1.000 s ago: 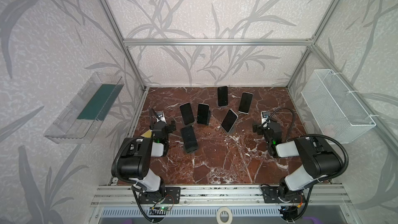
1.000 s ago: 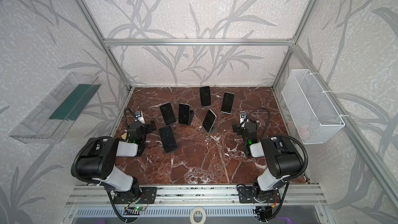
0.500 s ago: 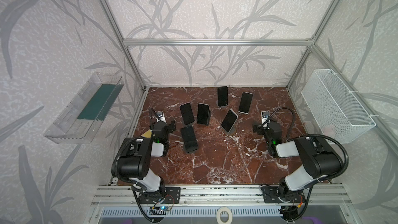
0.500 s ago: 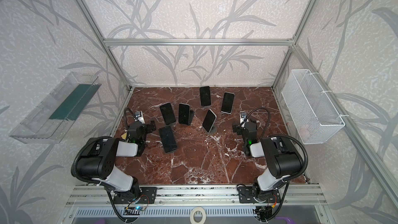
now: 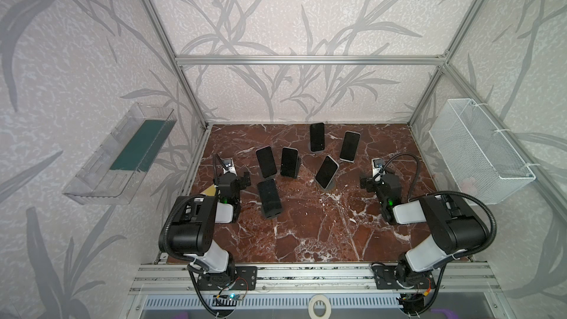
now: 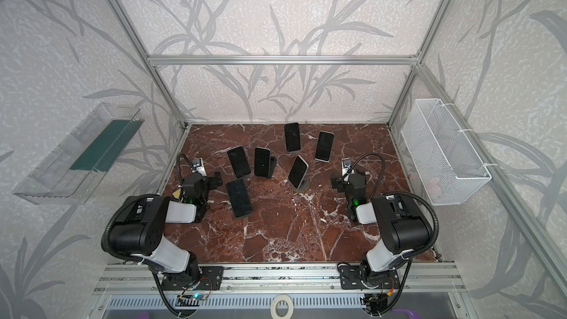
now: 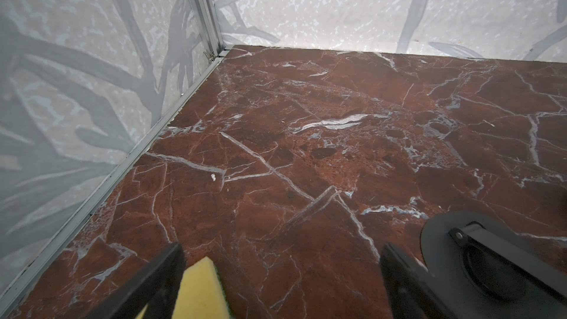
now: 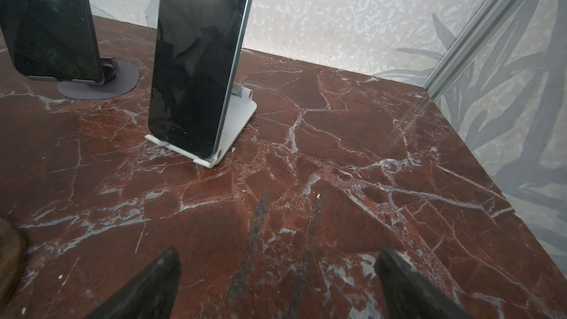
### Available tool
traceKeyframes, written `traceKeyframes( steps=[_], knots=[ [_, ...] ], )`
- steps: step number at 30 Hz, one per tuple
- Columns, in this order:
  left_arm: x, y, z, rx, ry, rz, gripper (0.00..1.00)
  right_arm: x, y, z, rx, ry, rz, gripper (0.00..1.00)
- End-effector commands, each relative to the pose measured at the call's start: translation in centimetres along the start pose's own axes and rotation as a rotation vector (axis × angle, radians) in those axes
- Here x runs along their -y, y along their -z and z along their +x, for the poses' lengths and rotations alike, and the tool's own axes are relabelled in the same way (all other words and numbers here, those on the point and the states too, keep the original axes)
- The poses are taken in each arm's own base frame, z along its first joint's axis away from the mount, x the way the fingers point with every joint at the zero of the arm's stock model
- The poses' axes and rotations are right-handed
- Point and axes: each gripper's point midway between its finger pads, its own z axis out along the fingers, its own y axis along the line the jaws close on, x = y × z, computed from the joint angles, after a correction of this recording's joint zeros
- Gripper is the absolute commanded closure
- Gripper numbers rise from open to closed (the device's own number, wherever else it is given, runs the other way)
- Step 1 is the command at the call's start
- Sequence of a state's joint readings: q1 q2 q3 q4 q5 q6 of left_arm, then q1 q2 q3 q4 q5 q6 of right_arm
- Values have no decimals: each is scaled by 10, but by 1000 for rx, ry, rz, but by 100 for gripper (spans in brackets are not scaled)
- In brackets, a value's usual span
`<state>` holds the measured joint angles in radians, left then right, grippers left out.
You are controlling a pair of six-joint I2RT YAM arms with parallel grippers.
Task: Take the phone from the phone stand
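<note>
Several dark-screened phones stand propped on stands on the red marble table [image 5: 306, 234] in both top views. The nearest to my right gripper [image 8: 276, 271] is a phone [image 8: 199, 56] leaning on a white stand [image 8: 237, 124]; in a top view that phone [image 5: 349, 146] is ahead and left of the gripper [image 5: 379, 177]. Beside it, another phone [image 8: 49, 19] sits on a dark round-based stand [image 8: 101, 85]. My right gripper is open and empty, low over the table. My left gripper [image 7: 282, 259], also open and empty, hovers at the table's left [image 5: 230, 176].
A yellow sponge [image 7: 199, 293] lies by one left finger. A black round stand base [image 7: 478, 259] sits just outside the opposite finger. A white wire basket [image 5: 478, 148] hangs on the right wall, a clear plastic bin [image 5: 119, 154] on the left wall.
</note>
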<state>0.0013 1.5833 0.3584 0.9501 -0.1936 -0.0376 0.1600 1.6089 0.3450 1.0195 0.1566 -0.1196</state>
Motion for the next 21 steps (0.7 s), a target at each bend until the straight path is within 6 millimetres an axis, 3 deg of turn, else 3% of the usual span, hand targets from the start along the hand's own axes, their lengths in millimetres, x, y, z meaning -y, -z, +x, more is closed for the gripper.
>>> traceKeyframes(
  steps=[1,21],
  knots=[
    [-3,-1,-13,34,14,-15,1,3,0,-13,39,-19,14,1],
    [-2,-1,-13,33,18,-7,1,5,-4,-12,19,-62,-37,1]
  ],
)
